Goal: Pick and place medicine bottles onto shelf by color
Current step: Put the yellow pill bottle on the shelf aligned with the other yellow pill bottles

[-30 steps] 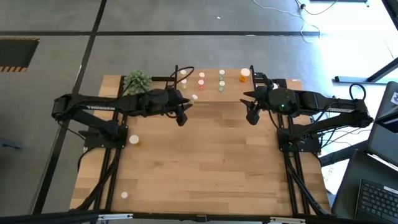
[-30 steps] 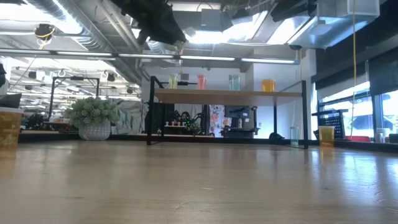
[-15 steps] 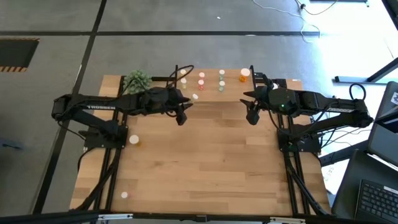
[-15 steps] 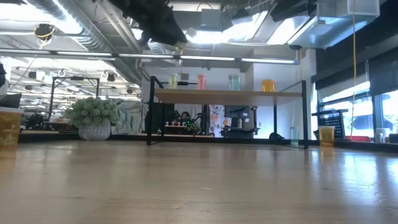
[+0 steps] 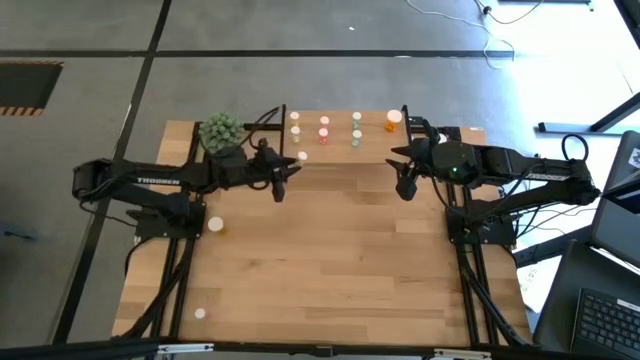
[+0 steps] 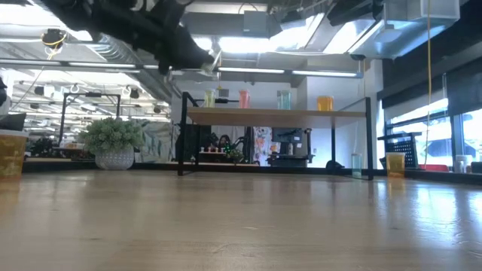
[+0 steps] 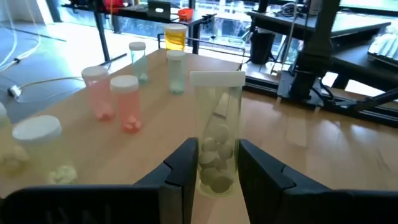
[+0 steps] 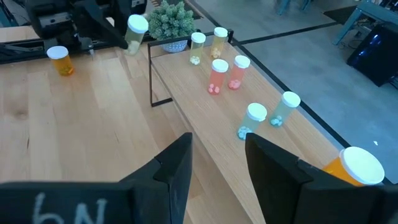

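The shelf [image 5: 340, 128] stands at the table's far edge. It carries yellowish bottles [image 5: 295, 124], pink ones [image 5: 324, 129], green ones [image 5: 356, 130] and an orange one [image 5: 393, 120], all upright on their bases. My left gripper [image 5: 283, 176] is shut on a yellowish bottle with a white cap [image 7: 216, 127]. It holds the bottle in the air just in front of the shelf's left end. My right gripper [image 5: 403, 185] hovers open near the shelf's right end with nothing between its fingers [image 8: 177, 165]. My left gripper pinches the yellowish bottle's lower body [image 7: 215, 171] between its two fingers [image 7: 185, 163]. The capped top stands out above them. The fingers come about level from the table's left side. The bottle is roughly upright and clear of table and shelf.
A green spiky plant in a pot [image 5: 222, 131] stands left of the shelf, close to my left arm. An orange bottle [image 5: 214, 226] stands on the table at the left. A small white-capped bottle [image 5: 200, 313] stands near the front left corner.
My left gripper has sunk and drawn back toward the table's left edge. It has tipped up slightly from a slant to about level. The yellowish bottle has gone with it, still in the hold and clear of the shelf.
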Action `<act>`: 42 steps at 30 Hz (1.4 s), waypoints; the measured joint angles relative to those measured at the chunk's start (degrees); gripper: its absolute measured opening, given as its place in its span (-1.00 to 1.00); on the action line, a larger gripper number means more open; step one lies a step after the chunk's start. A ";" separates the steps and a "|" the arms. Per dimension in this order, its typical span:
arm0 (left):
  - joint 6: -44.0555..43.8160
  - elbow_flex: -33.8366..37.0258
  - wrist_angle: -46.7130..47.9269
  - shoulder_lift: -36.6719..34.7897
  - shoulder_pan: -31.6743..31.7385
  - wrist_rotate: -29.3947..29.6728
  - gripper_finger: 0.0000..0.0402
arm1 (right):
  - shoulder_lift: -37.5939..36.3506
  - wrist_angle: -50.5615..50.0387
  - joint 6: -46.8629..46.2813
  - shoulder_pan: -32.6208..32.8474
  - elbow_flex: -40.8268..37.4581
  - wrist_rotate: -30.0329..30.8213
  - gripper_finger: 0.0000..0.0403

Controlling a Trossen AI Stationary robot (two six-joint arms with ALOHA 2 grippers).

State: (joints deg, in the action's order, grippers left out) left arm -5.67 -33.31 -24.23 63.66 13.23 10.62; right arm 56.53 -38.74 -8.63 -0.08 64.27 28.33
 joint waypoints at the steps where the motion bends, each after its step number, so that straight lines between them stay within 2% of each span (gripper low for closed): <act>1: 0.12 0.55 -0.77 0.00 0.31 -0.58 -0.53 | 0.00 0.00 -0.04 -0.01 0.00 -0.01 -0.25; 10: 2.86 5.20 -7.85 -0.04 5.04 -5.70 -0.53 | 0.00 0.07 0.01 0.00 0.00 -0.01 -0.25; 18: 3.17 8.71 -15.87 0.95 7.06 -6.95 -0.53 | 0.00 0.13 -0.04 -0.01 0.00 -0.01 -0.25; 32: 2.92 8.88 -21.15 6.50 12.73 -14.31 -0.53 | 0.00 0.12 -0.06 -0.01 0.00 -0.01 -0.25; 42: 1.75 8.79 -23.23 9.44 14.36 -15.75 -0.53 | 0.00 0.11 -0.06 0.00 0.00 -0.03 -0.25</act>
State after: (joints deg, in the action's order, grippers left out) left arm -3.92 -24.51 -47.46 73.10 27.58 -5.13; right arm 56.53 -38.63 -8.69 -0.08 64.27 28.30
